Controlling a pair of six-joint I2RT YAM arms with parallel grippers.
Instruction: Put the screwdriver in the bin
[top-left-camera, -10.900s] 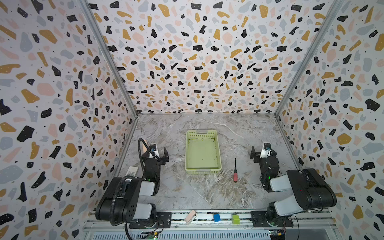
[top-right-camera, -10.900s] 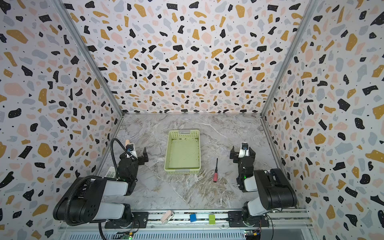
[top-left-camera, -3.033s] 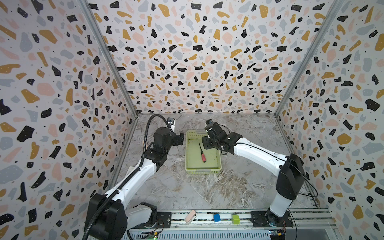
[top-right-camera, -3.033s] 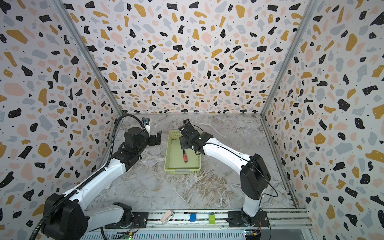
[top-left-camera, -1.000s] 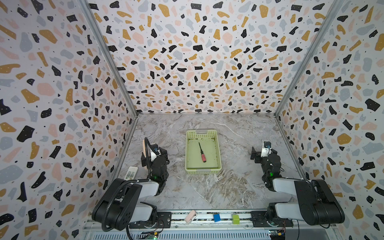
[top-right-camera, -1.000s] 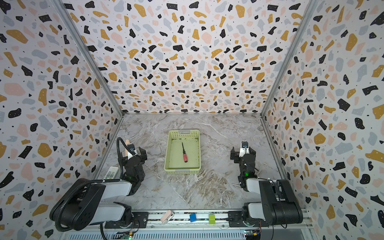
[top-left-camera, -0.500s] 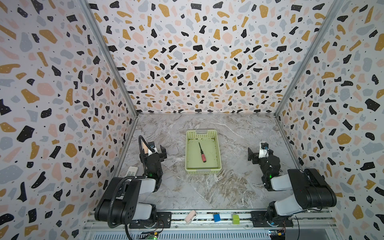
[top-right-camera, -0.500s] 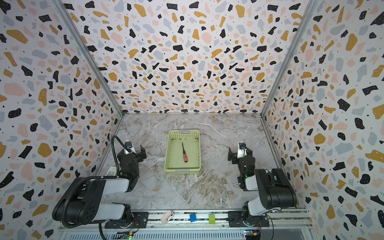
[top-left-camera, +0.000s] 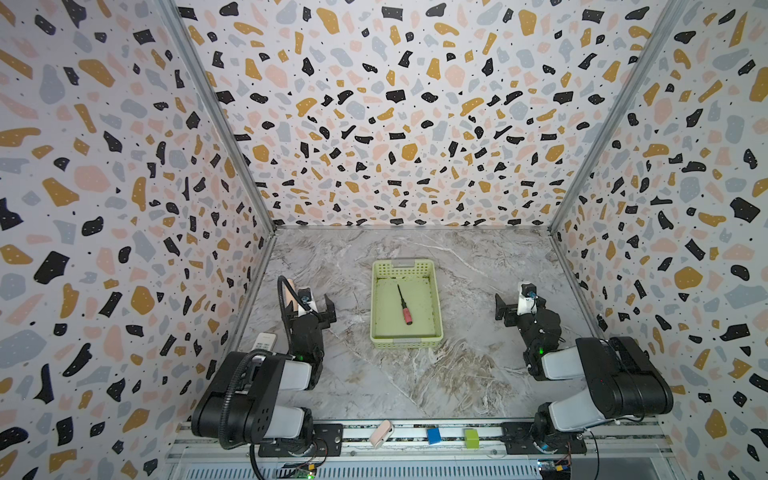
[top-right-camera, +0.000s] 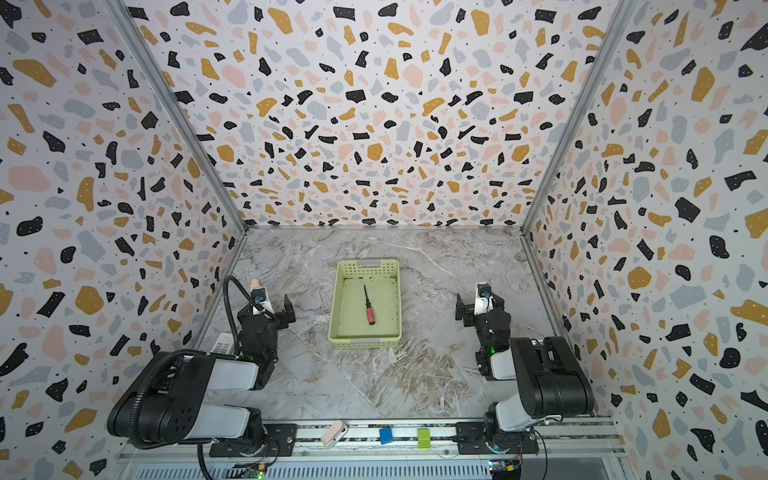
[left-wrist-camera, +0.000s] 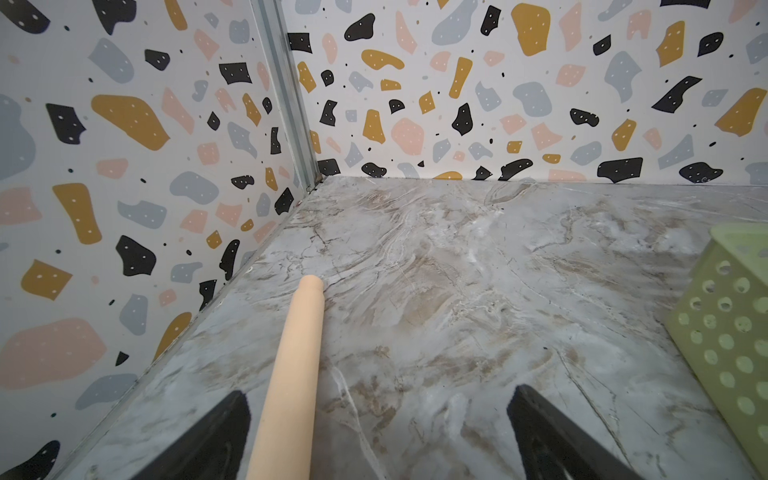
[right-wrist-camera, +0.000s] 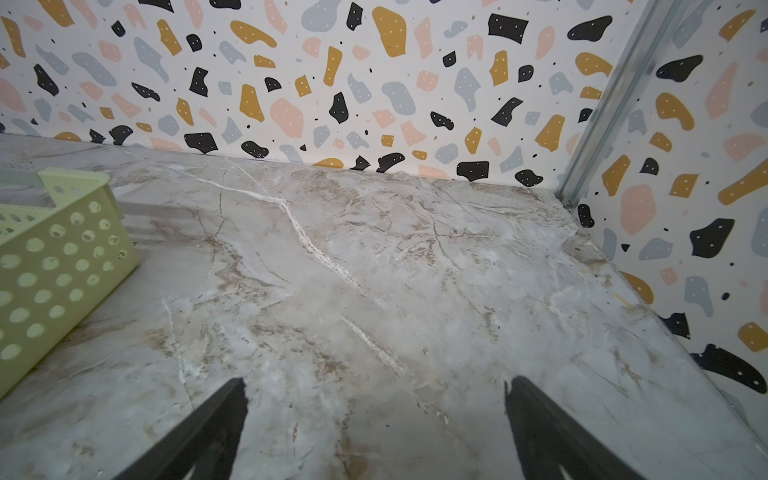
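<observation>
The screwdriver (top-left-camera: 404, 305) (top-right-camera: 368, 305), with a black shaft and a red-pink handle, lies slanted on the floor of the pale yellow-green bin (top-left-camera: 403, 343) (top-right-camera: 363, 343) in both top views. Both arms are folded back near the front. My left gripper (top-left-camera: 312, 307) (top-right-camera: 271, 309) (left-wrist-camera: 378, 399) hovers left of the bin, open and empty, with a beige rod (left-wrist-camera: 297, 353) sticking out beside one finger. My right gripper (top-left-camera: 518, 307) (top-right-camera: 478, 309) (right-wrist-camera: 374, 386) sits right of the bin, open and empty. A corner of the bin (left-wrist-camera: 731, 332) (right-wrist-camera: 54, 257) shows in each wrist view.
A white remote-like object (top-left-camera: 264, 343) lies by the left wall behind the left arm. On the front rail sit a pink-white piece (top-left-camera: 381, 433), a blue block (top-left-camera: 433, 435) and a green block (top-left-camera: 471, 438). Patterned walls close three sides of the marble table.
The screwdriver, first on the table right of the bin, now lies in it. Both arms have pulled back from the bin to their folded poses; in the last second they only shifted slightly.
</observation>
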